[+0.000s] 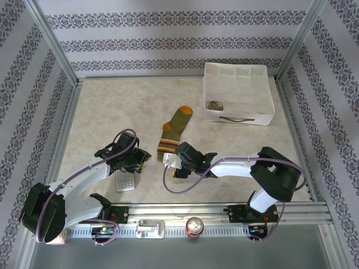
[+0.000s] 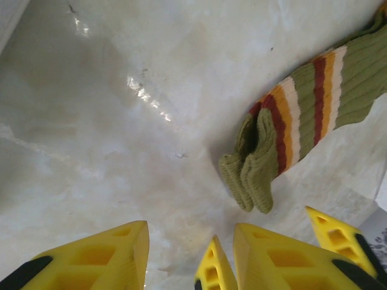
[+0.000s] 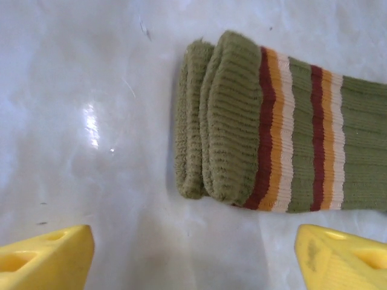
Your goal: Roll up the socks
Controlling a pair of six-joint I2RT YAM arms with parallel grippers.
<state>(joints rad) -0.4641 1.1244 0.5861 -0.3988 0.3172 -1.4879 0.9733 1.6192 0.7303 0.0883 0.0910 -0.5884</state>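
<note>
Currently one pair of striped socks [image 1: 175,134]; left tool [image 2: 190,232] part-open, right tool [image 3: 195,235] wide, both empty.

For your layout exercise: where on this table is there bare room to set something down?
Free: tabletop between the left wall and the socks; also the patch between socks and white box. Crowded: the near middle, around the left gripper, right gripper, calculator and sock cuffs.
</note>
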